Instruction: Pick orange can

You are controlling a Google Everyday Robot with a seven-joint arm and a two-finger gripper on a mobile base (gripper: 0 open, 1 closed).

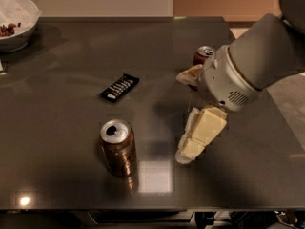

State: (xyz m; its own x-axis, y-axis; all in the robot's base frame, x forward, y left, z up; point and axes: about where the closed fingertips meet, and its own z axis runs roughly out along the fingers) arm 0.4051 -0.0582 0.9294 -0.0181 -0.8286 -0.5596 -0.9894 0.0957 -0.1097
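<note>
The orange can (pixel 117 148), coppery brown with a silver top and a dark mouth hole, stands upright on the dark table (pixel 66 128) at the front left of centre. My gripper (pixel 182 118) hangs over the table to the right of the can, about a can's height away from it. Its cream fingers (pixel 200 132) are spread apart with nothing between them. The grey arm comes in from the upper right.
A red cola can (pixel 204 54) stands behind the gripper, partly hidden by the wrist. A black snack bar (pixel 119 88) lies at mid table. A white bowl (pixel 16 18) with food sits at the far left corner. The table's right edge is near the arm.
</note>
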